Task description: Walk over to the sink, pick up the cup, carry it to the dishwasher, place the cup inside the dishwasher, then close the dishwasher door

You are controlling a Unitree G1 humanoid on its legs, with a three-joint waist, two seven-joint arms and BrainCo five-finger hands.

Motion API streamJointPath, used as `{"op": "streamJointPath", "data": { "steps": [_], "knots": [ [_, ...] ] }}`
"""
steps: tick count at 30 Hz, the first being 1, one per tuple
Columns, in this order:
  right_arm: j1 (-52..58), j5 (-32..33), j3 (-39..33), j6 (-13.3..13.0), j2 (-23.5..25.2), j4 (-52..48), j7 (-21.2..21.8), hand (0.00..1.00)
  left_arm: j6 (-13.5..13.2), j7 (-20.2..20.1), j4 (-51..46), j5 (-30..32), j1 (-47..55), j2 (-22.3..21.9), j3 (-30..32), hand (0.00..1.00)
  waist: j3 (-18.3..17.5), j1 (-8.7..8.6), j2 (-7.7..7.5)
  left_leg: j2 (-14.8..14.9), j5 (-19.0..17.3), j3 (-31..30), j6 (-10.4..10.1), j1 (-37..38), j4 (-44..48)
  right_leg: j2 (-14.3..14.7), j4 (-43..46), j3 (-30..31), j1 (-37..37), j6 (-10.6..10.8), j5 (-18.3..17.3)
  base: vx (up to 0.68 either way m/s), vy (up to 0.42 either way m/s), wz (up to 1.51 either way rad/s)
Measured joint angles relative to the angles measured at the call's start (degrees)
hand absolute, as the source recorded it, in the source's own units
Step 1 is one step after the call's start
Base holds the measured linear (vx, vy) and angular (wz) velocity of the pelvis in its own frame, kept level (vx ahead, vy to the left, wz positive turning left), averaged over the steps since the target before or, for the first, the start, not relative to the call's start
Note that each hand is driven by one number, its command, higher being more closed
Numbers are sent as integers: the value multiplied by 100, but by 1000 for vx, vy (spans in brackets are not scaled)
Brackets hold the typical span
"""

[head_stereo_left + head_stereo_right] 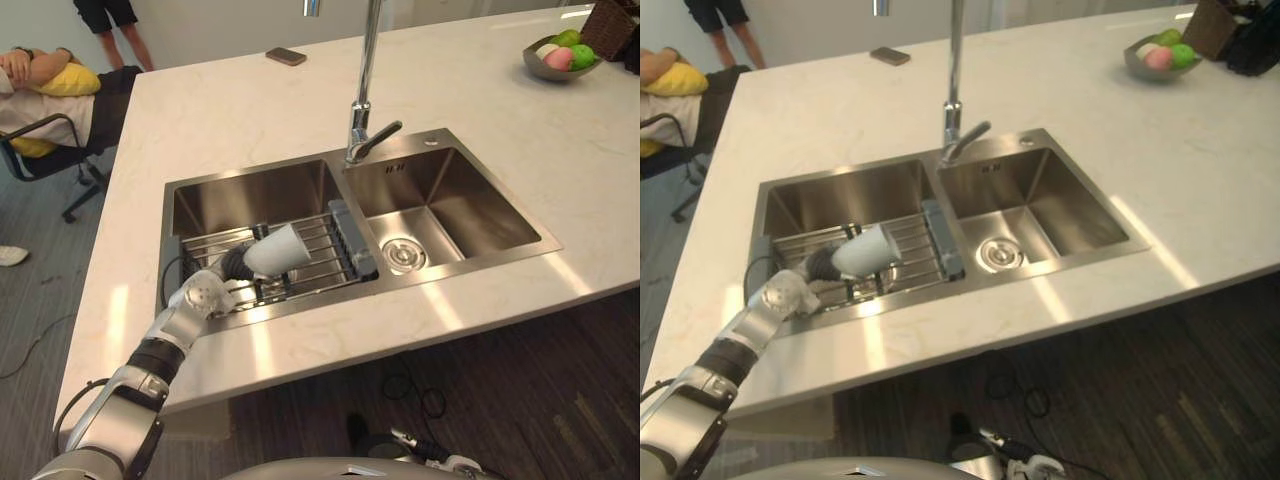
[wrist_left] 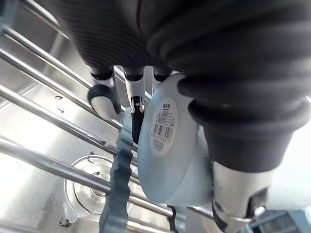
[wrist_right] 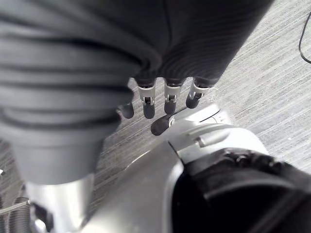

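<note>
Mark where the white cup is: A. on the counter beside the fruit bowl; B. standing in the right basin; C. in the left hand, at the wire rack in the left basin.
C: the left hand is curled round the cup at the rack.

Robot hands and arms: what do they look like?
The left arm is silver-grey segments with a dark band near the wrist. The left robot hand wears a dark ribbed cover; its fingers are silver with dark rounded tips. The right robot hand looks the same.
</note>
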Motion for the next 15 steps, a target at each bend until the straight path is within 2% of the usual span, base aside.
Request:
{"op": "streamJointPath", "data": {
  "steps": [4,9,10,15],
  "knots": [
    [35,49,-55,-33,19,41,-3,0,2,351,-645,-787,360,7,497,100,13,152,-52,-4,29,-115,12,-1,3,-22,0,-146,58,2,-1,-8,-5,13],
    [81,55,-156,-73,73,99,-16,0,-20,677,-1516,-1309,637,-10,1025,100,-17,293,-166,-37,97,-265,37,-75,3,-82,-3,-285,77,-3,3,-40,-8,16],
    [92,57,-162,-77,82,136,-17,0,-33,758,-1849,-1498,740,-50,1218,100,-20,359,-200,-49,108,-265,46,-83,4,-96,-7,-286,76,-15,14,-58,-2,1],
    [160,59,-221,-116,160,194,-20,0,-150,991,-2927,-2162,1207,-271,1693,100,-89,463,-309,-79,112,-266,60,-90,-1,-121,-40,-288,93,-14,18,-29,3,0]
  ]
}}
